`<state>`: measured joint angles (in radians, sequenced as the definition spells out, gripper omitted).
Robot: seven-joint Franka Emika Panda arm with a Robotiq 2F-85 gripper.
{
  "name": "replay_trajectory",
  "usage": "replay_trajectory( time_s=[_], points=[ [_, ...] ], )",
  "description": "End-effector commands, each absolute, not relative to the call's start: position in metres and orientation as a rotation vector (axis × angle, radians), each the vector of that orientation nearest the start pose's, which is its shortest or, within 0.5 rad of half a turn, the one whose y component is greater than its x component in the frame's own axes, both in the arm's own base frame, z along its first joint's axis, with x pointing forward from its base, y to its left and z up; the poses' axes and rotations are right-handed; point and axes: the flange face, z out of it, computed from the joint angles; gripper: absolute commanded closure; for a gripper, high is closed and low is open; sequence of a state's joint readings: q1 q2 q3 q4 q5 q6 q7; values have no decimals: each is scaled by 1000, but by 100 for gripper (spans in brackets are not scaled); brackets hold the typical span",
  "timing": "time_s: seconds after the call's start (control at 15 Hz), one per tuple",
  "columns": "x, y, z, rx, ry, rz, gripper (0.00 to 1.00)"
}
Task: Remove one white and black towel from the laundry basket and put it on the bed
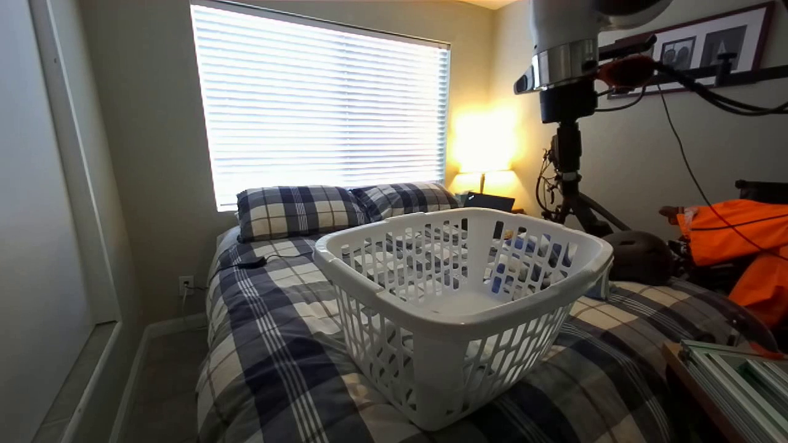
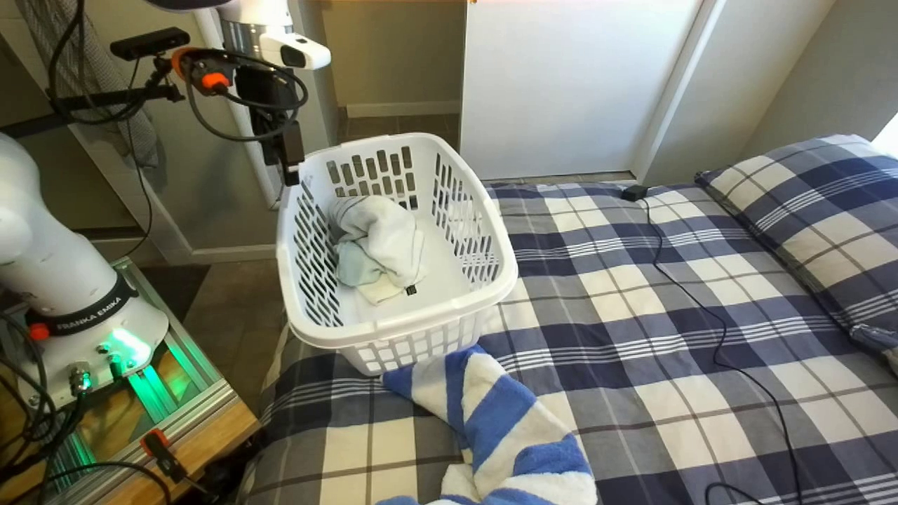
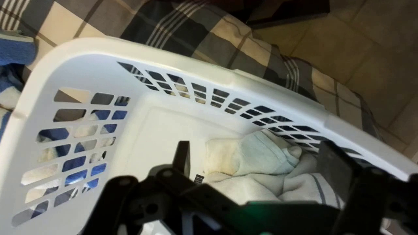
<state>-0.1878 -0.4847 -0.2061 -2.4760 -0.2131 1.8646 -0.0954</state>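
The white laundry basket stands upright on the plaid bed; it also shows in an exterior view and the wrist view. The whitish-grey towel lies crumpled inside it, against one slotted wall. Its dark stripes show in the wrist view. A pale green-blue cloth and a cream part lie beside it, partly overlapped. In an exterior view the front wall mostly hides these cloths. My gripper is open and empty, above the cloths. In an exterior view it hangs near the basket's rim.
A blue-and-white striped towel lies on the bed beside the basket. A black cable with a small box crosses the bedding. Plaid pillows lie at the head. A dark helmet and orange cloth are beyond the basket.
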Motion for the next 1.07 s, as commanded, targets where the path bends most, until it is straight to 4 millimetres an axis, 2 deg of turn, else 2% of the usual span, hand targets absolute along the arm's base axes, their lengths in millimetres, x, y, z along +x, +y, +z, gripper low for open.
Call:
replay_trajectory(
  time_s=[0.0,0.33,0.67,1.0],
  points=[
    [395,-163,433,-3128,398,199,0],
    [440,-149,394,-3020,400,164,0],
    [476,-147,348,-2886,559,229,0],
    [502,-143,295,-2929,694,268,0]
  ],
)
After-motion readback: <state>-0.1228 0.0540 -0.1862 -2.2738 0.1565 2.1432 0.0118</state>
